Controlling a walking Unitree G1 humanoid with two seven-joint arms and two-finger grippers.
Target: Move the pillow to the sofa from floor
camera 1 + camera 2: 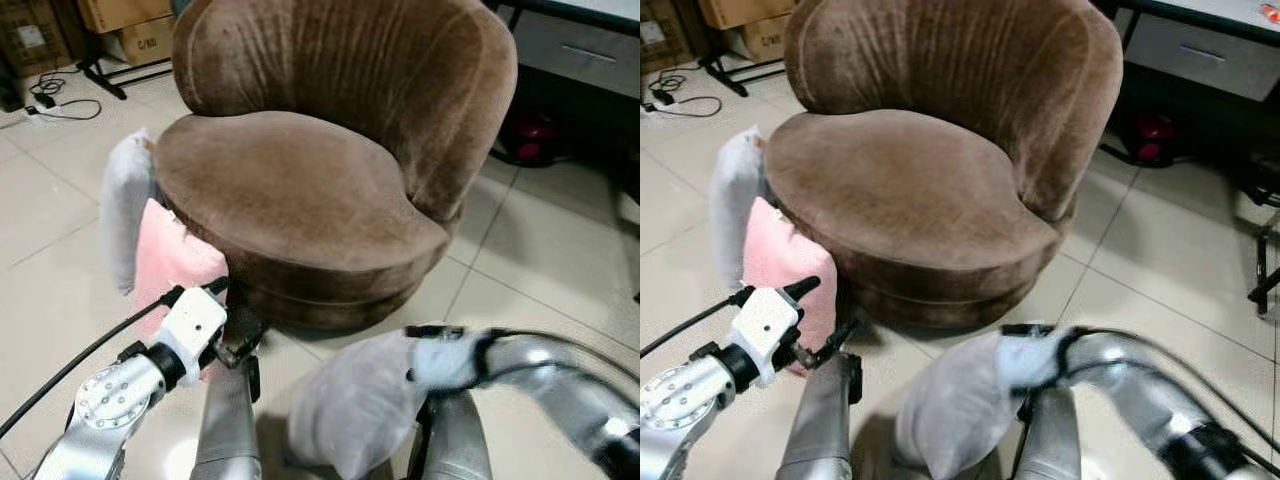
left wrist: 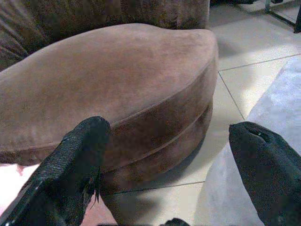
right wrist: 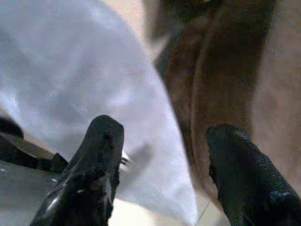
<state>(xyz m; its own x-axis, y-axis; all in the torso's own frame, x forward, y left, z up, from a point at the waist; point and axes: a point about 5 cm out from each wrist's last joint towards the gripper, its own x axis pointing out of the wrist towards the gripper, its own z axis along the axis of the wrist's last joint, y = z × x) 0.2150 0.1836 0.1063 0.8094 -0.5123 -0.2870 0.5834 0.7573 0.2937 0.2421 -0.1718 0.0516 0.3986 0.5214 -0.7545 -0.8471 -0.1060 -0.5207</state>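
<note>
Pillow [image 1: 350,410], pale grey, sat lower centre between both arms; left gripper [image 2: 169,169] and right gripper [image 3: 162,165] gaped, flanking it before the sofa [image 1: 300,190].

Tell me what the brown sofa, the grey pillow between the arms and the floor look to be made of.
Sofa: looks like brown velvet or suede-like fabric, matte, with streaky nap marks on the backrest. Grey pillow: seems soft woven cloth over a puffy filling, judging by its rounded, slightly creased shape. Floor: pale glossy tiles, probably ceramic, with grout lines and faint reflections.
</note>
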